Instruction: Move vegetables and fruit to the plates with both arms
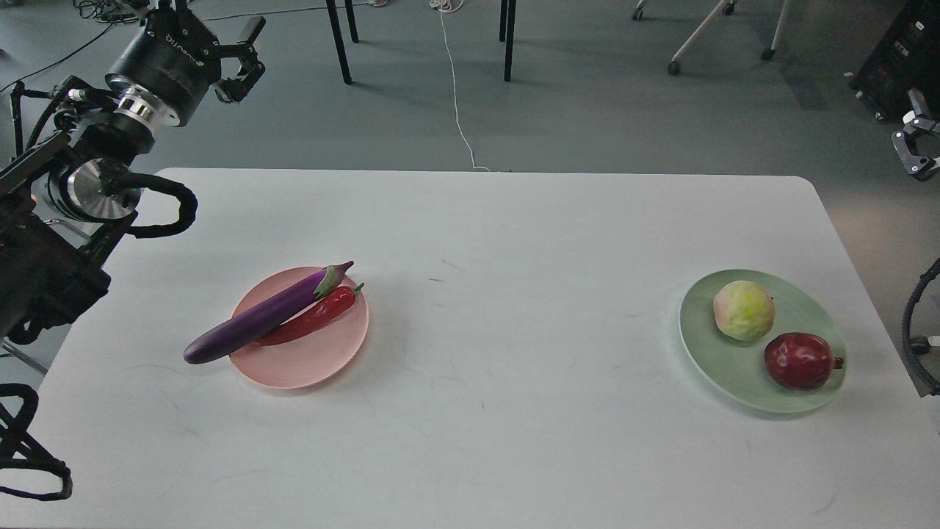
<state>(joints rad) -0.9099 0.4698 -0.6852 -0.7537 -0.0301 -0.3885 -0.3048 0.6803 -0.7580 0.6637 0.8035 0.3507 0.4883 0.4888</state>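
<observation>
On the pink plate (308,367) at about eight o'clock I see the eggplant (257,320), blunt end overhanging the rim, with the chili (314,320) touching it. I judge both light, glossy and slippery; mid-body is the best hold. On the green plate (705,345) at four o'clock sit the round fruit (743,311) and the pomegranate (800,360), firm and likely to roll. My left gripper (246,59) hangs at eleven o'clock, fingers apart, empty; the right, at two o'clock, is also open and empty. The table (499,242) is white and smooth above grey floor.
</observation>
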